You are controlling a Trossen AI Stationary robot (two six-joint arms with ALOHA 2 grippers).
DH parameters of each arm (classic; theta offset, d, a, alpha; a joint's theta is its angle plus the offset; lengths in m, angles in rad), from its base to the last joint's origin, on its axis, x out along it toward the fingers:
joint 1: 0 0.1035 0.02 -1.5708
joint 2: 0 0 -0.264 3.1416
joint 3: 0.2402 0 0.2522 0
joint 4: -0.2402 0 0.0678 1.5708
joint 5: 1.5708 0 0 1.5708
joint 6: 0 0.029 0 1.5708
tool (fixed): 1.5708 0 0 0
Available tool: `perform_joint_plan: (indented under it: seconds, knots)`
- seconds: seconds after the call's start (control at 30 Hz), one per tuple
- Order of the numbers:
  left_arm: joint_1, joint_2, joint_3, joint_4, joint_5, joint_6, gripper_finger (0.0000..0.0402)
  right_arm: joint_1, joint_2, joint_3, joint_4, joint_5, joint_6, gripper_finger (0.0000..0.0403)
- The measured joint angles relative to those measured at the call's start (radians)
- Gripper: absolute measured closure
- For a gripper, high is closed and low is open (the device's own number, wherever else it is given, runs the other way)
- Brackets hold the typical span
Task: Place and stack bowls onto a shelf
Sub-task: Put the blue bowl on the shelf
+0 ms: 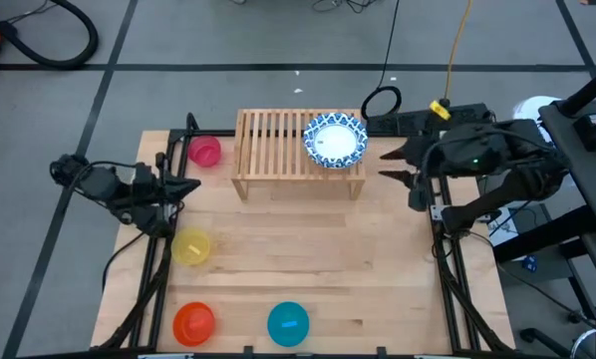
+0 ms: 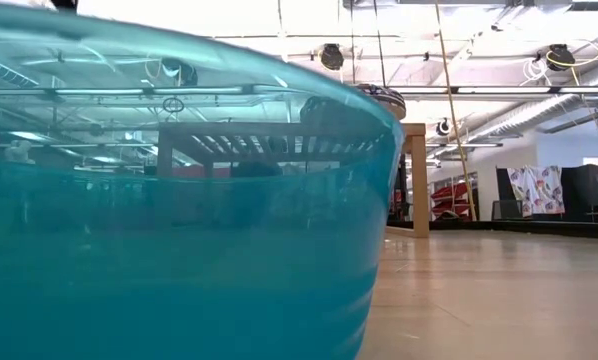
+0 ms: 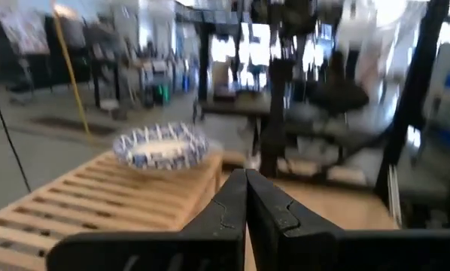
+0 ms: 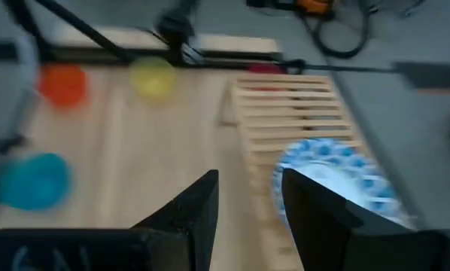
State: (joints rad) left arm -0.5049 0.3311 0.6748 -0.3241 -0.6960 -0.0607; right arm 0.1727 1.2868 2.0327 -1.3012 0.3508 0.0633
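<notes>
High view: blue-patterned bowl stack [image 1: 335, 140] on shelf [image 1: 273, 142] right end; pink [image 1: 204, 151], yellow [image 1: 191, 246], orange-red [image 1: 193, 321], teal [image 1: 288, 322] bowls on tabletop [image 1: 328, 259], unplaced. Left gripper [image 1: 185, 185] fingers closed, empty; right gripper [image 1: 390, 165] fingers spread, empty.

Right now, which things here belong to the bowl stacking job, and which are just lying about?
Belongs to the job:
blue-patterned bowl, on the shelf
pink bowl
yellow bowl
orange-red bowl
teal bowl

Just lying about:
black cable loop
yellow cable
</notes>
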Motion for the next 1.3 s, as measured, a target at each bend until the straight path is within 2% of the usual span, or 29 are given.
perform_joint_plan:
  seconds: [0.1,0.2,0.47,0.63,0.83,1.0,1.17,1.3]
  knots:
    - [0.0,0.109,0.128,-0.197,0.042,-0.082,0.0395,0.0,-0.014,0.0,0.019,-0.122,0.054,0.0261]
    - [0.0,0.198,0.24,-0.326,0.087,-0.135,0.0395,0.001,-0.024,0.0,0.019,-0.175,0.072,0.0261]
    - [0.0,0.326,0.406,-0.356,0.194,-0.121,0.0395,0.039,-0.065,0.0,-0.017,-0.169,0.098,0.0261]
    - [0.0,0.358,0.418,-0.38,0.204,-0.129,0.0394,0.06,-0.095,0.0,-0.014,-0.168,0.108,0.0261]
    - [0.0,0.395,0.418,-0.376,0.303,-0.29,0.0394,0.059,-0.13,0.0,-0.033,-0.168,0.108,0.0261]
    - [0.0,0.438,0.418,-0.373,0.304,-0.31,0.0394,0.059,-0.16,0.0,-0.078,-0.169,0.102,0.0261]
    - [0.013,0.497,0.417,-0.322,0.291,-0.453,0.0393,0.059,-0.176,0.0,-0.08,-0.174,0.069,0.0261]
    - [0.031,0.527,0.417,-0.255,0.285,-0.49,0.0377,0.059,-0.181,0.0,-0.08,-0.198,0.032,0.0261]
